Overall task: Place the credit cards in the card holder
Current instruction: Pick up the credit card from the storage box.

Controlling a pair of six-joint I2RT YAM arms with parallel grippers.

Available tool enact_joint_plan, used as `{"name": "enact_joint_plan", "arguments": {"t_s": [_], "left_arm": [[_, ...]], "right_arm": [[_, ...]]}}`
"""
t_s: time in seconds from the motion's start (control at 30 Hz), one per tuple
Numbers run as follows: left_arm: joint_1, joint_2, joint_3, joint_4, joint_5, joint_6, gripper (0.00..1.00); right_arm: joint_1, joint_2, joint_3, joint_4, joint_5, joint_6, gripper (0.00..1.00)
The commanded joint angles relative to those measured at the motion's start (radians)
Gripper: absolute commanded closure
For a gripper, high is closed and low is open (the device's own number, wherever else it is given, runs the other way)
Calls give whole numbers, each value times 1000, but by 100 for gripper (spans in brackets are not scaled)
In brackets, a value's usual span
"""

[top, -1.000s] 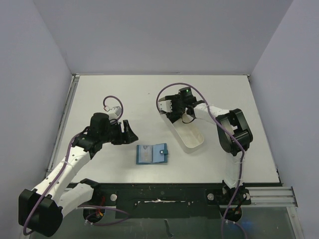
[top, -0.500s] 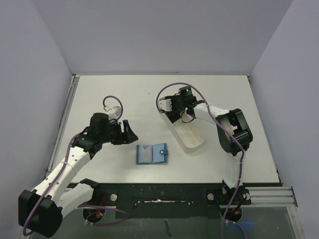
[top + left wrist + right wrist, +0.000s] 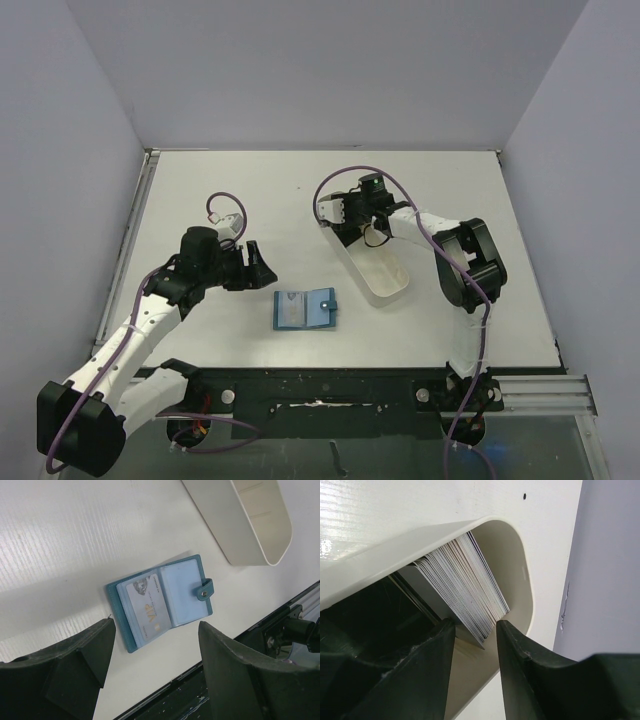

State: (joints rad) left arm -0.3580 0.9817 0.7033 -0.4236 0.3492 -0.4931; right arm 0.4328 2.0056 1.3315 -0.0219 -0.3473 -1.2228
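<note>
The card holder (image 3: 305, 310) lies open on the table's near middle, teal with a snap tab (image 3: 204, 593); one pale credit card (image 3: 145, 607) sits in its left pocket. A thick stack of credit cards (image 3: 465, 585) stands on edge in the far end of the white tray (image 3: 520, 570). My right gripper (image 3: 475, 624) reaches down into that end, its narrowed jaws straddling the stack's lower corner with a sliver of gap on the right side. My left gripper (image 3: 262, 268) hovers wide open just left of the card holder (image 3: 160, 600), holding nothing.
The long white oval tray (image 3: 385, 275) runs diagonally right of the card holder, its near half bare. A black rail (image 3: 330, 385) borders the table's near edge. Grey walls enclose the table on three sides.
The right gripper's jaws have narrowed around the card stack in the tray. The left arm and the card holder have not moved.
</note>
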Motion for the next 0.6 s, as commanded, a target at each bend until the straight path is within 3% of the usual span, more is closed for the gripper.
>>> {"name": "enact_joint_plan", "arguments": {"t_s": [0.0, 0.57], "left_arm": [[7, -25, 41, 22, 20, 9, 34], [11, -26, 38, 24, 22, 6, 34]], "right_arm": [[2, -30, 8, 136, 3, -1, 62], [0, -56, 3, 116, -5, 3, 75]]}}
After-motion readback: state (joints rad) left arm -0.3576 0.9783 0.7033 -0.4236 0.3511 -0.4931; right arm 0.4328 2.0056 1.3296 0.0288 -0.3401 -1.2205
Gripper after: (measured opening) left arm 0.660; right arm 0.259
